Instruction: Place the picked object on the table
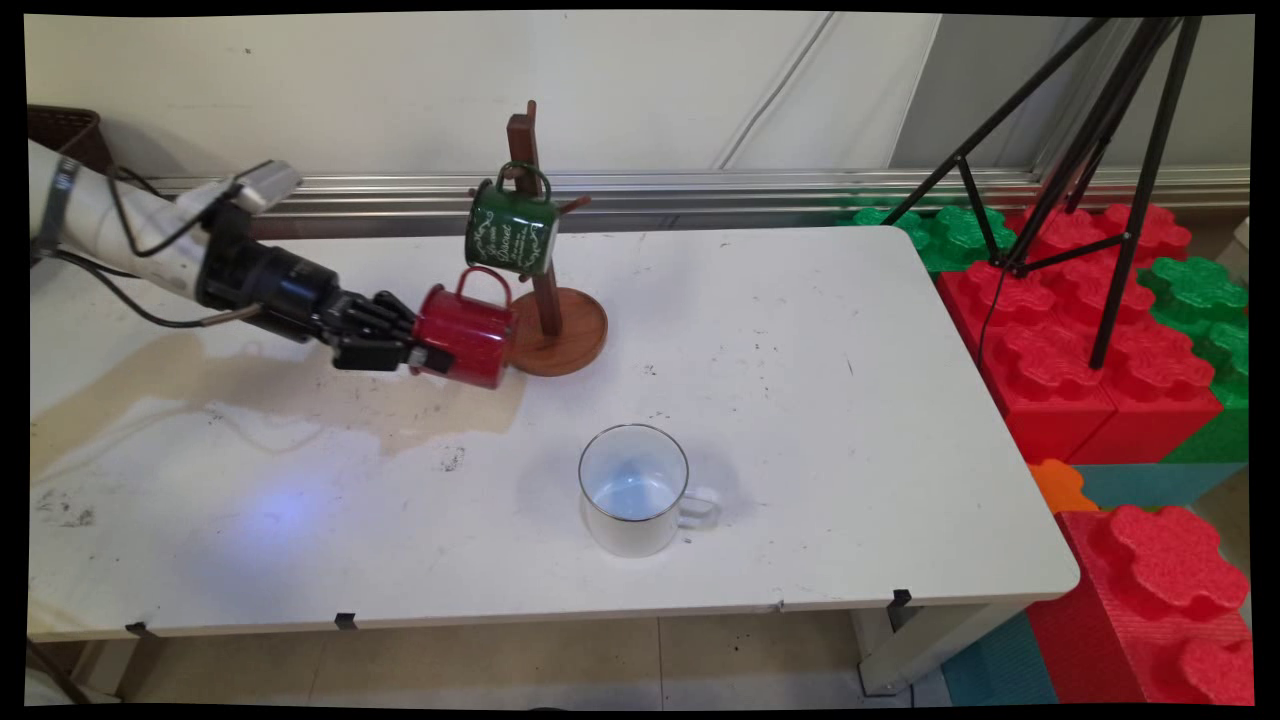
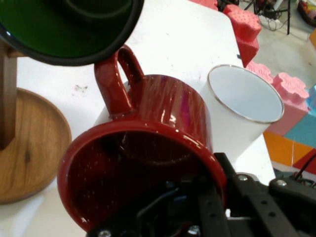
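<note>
In the tool [image 1: 425, 352], clamped by its rim, hangs the red mug [image 1: 466, 335], tipped sideways with its handle up. Just beyond it stands the wooden mug tree [image 1: 548, 315] (a green mug [image 1: 511, 232] on a peg), above. A white mug [image 1: 634, 490] sits apart on the surface [image 1: 800, 400].

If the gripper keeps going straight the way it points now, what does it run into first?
Probably the wooden mug stand: the gripper, shut on the red mug, points right at its base and post, with the green mug hanging just above. Depth is uncertain.
</note>
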Robot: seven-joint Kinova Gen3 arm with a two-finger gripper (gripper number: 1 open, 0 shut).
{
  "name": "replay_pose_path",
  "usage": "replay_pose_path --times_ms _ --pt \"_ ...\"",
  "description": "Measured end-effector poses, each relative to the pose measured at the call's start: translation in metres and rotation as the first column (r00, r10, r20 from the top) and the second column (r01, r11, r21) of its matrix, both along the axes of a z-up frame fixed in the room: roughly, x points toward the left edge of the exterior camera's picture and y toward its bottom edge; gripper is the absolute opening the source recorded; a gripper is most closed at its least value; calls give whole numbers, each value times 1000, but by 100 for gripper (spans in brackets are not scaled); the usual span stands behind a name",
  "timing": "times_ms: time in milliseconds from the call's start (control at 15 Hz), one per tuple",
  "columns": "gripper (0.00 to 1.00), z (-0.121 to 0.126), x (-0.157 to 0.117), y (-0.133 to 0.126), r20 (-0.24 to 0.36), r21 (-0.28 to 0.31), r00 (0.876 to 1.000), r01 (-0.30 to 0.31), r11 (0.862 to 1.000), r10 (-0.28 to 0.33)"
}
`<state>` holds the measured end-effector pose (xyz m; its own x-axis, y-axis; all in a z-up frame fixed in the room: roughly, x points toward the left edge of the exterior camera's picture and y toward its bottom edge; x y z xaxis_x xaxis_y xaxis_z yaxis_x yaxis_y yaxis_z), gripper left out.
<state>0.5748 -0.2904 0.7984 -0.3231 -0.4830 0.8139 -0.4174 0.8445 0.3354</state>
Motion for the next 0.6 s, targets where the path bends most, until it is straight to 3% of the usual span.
replay_pose_path --times_ms 600 --pt "0 34 47 29 100 -39 994 43 998 -39"
